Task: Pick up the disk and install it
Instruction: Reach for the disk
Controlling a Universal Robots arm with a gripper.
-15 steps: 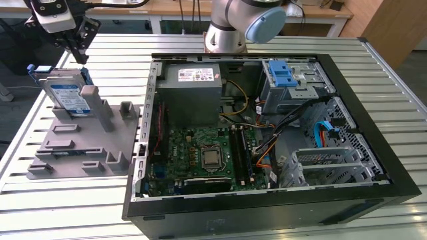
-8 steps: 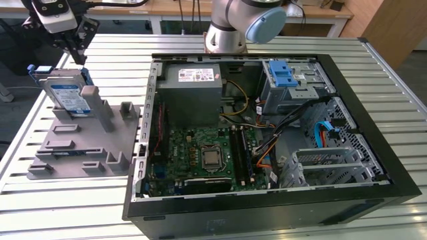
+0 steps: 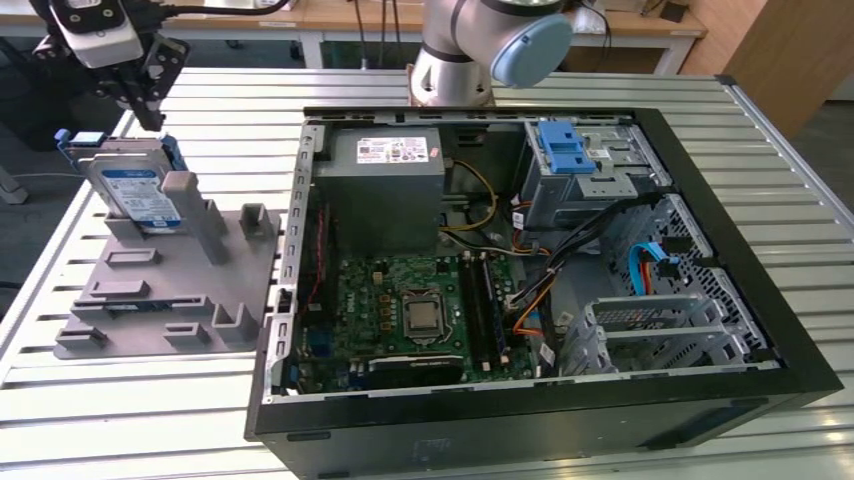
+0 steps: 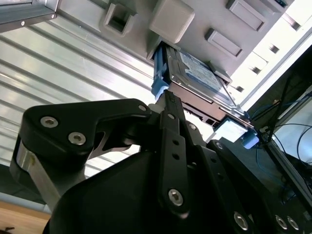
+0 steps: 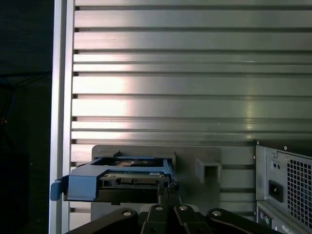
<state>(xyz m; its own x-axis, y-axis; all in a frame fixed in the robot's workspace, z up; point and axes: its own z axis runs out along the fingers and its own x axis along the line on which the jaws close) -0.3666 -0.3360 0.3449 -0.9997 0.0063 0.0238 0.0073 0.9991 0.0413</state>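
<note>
Pick-up step; no grasp yet. Disk (image 3: 138, 188) stands upright in grey fixture (image 3: 147, 300) on bench (image 3: 160, 420). Tool (image 3: 147, 118) just above its top edge, apparently closed, empty. Grasp calls for opening astride it.

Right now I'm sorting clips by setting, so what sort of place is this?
Probably a robotics lab or workshop: a robot arm rises behind an open computer case on a slatted aluminium table, a grey fixture holds the disk on edge, and wooden desks line the back.
</note>
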